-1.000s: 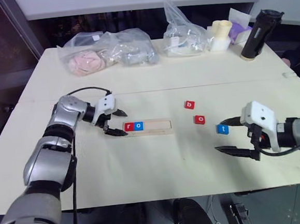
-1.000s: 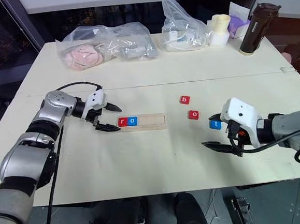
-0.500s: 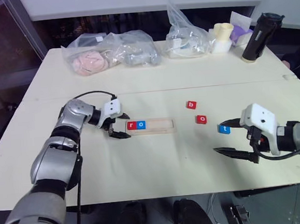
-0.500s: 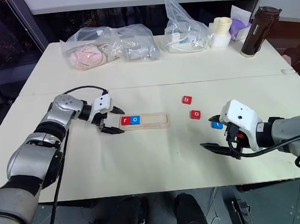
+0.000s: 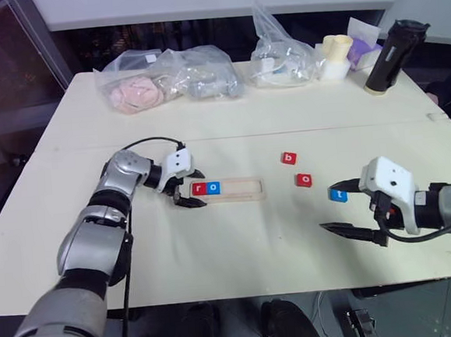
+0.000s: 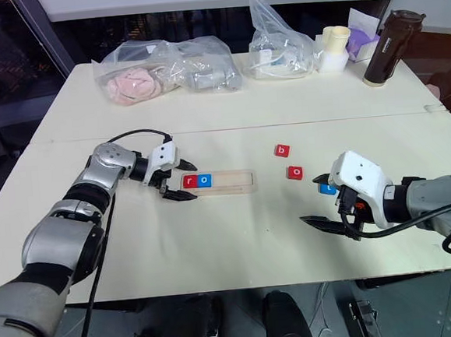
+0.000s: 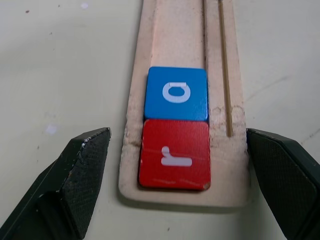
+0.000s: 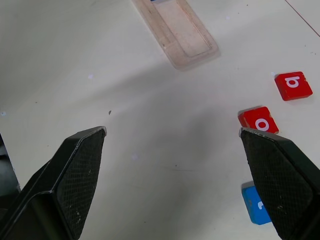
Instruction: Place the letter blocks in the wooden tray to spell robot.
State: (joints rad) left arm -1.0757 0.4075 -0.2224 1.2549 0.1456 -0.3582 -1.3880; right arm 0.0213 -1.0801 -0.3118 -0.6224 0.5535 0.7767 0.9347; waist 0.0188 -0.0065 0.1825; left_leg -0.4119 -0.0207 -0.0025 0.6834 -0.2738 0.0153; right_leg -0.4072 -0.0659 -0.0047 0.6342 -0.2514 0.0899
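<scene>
The wooden tray point(image 5: 225, 189) end sits between our spread left gripper point(image 5: 193, 188); our right gripper point(image 5: 346, 208), spread, hovers beside the blue t block point(image 5: 338, 195).

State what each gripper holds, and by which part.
Nothing. The left gripper stands open around the wooden tray's end; the right gripper is open over bare table.

The two eye views look from high up, forward and down over the big cream table point(image 5: 230, 121). Both show the long pale wooden tray point(image 5: 239, 188) in the middle. The left wrist view sits very close above the tray's end point(image 7: 182, 195), looking along it. The right wrist view looks from farther off, with the tray point(image 8: 182, 35) far away.
</scene>
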